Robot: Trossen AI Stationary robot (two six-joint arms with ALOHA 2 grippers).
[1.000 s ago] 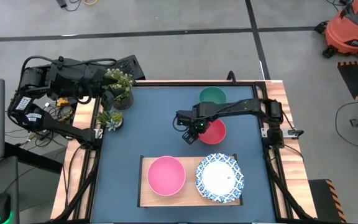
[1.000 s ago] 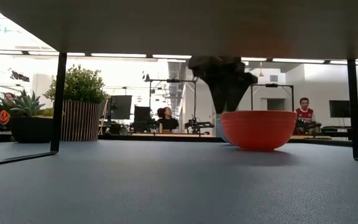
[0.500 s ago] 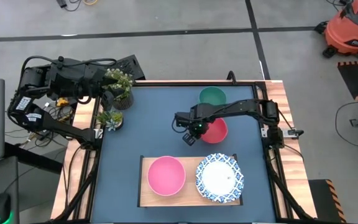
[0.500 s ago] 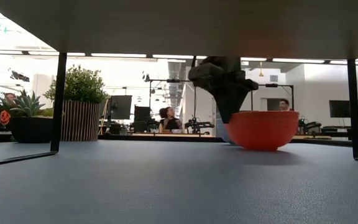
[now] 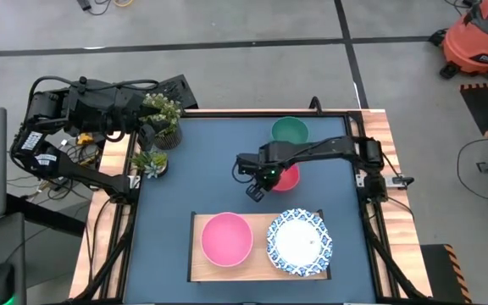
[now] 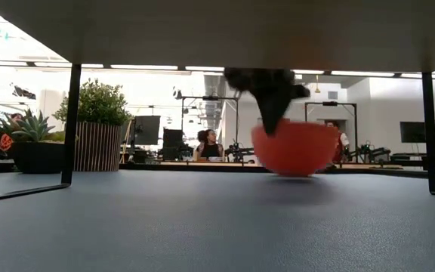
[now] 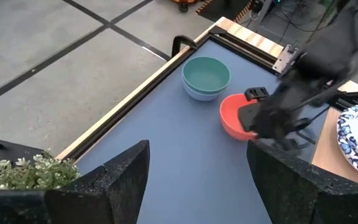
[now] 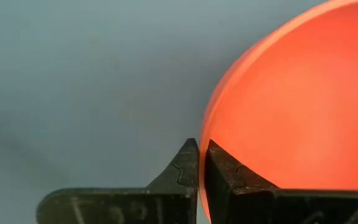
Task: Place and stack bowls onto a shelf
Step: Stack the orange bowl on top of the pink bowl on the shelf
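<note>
Since the earlier frames the red bowl [image 6: 293, 148] has come off the table: it sat flat before, and in the low view it now hangs tilted and blurred just above the dark blue surface [image 5: 202, 169], right of centre in that frame. The right gripper [image 8: 199, 163] has closed from wide apart onto the bowl's rim and has drifted slightly toward the lower left in the high view.

Risks, judged from this moment:
- Grip is a thin pinch on one edge of the rim. Bowl hangs off to one side, so it could swing or slip out during the carry.
- A tilted bowl could catch the edge of the shelf [image 5: 195, 258] on approach, or land askew on the pink bowl [image 5: 226, 237] or the patterned plate [image 5: 299, 241] already there.

Nearest the camera in the high view, lower centre, the shelf carries that bowl and plate side by side. Mid-frame, the right gripper [image 5: 257, 188] holds the red bowl [image 5: 288, 177], fingers [image 8: 182, 165] together with only the rim between them. Beyond it, upper centre, the green bowl [image 5: 290, 131] sits on the table, stacked on what looks like another bowl in the left wrist view.

Left gripper [image 7: 197, 180] is parked at the upper left of the high view by the plants [image 5: 161, 110], fingers spread wide, holding nothing.
</note>
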